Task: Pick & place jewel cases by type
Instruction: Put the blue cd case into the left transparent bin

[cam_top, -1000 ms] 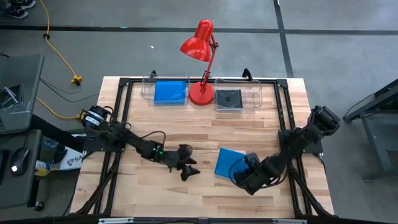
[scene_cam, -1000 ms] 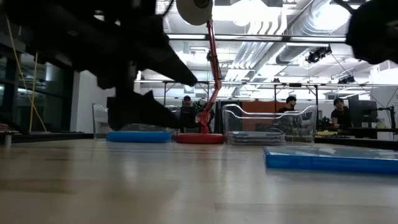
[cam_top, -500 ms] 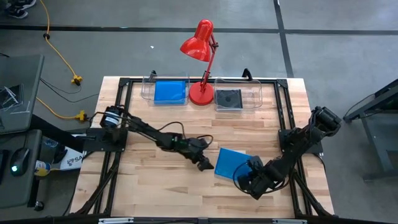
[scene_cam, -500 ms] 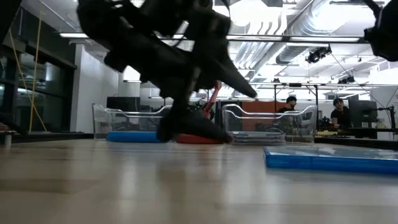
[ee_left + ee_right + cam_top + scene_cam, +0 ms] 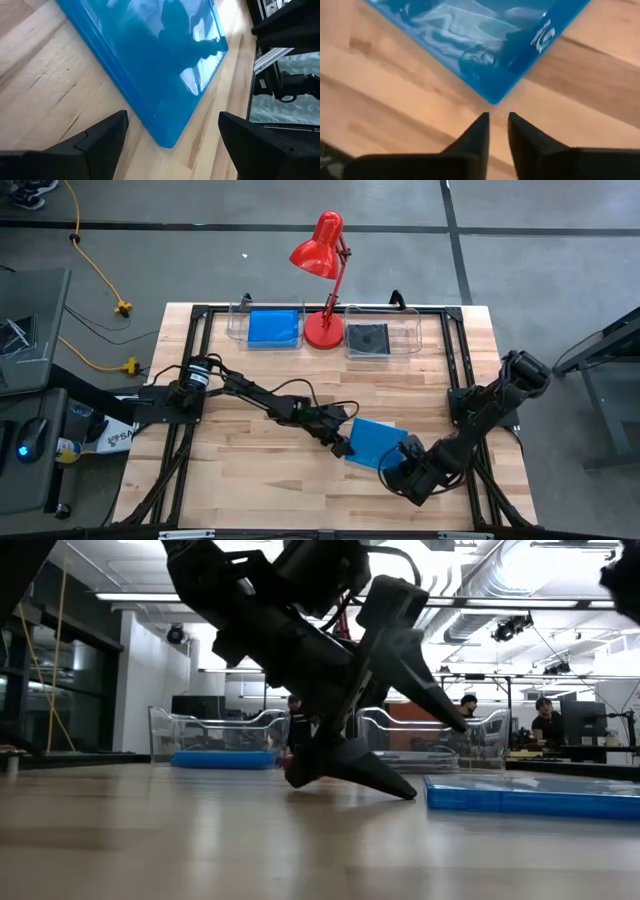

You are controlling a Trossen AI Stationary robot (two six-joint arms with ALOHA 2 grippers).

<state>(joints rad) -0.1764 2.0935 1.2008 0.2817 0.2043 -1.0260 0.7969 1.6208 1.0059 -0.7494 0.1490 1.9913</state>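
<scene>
A glossy blue jewel case (image 5: 375, 440) lies flat on the wooden table, right of centre. My left gripper (image 5: 343, 446) stands wide open at the case's left corner (image 5: 167, 140). One finger is on each side of the corner and neither touches it. In the low view this gripper (image 5: 432, 760) slants down just left of the case (image 5: 530, 795). My right gripper (image 5: 402, 470) points down just off the case's near corner (image 5: 492, 97), its fingers (image 5: 479, 131) a narrow gap apart and touching nothing.
Two clear trays stand at the far edge: the left tray (image 5: 240, 330) holds a blue case (image 5: 273, 327) and the right tray (image 5: 410, 335) holds a dark case (image 5: 367, 338). A red desk lamp (image 5: 322, 330) stands between them. People sit in the room beyond the table.
My left gripper has swept toward the table's right edge and sunk a little, rolling as it went. It now has its open fingers at the blue case's left corner. My right gripper has drawn back slightly toward the near edge, off the case.
</scene>
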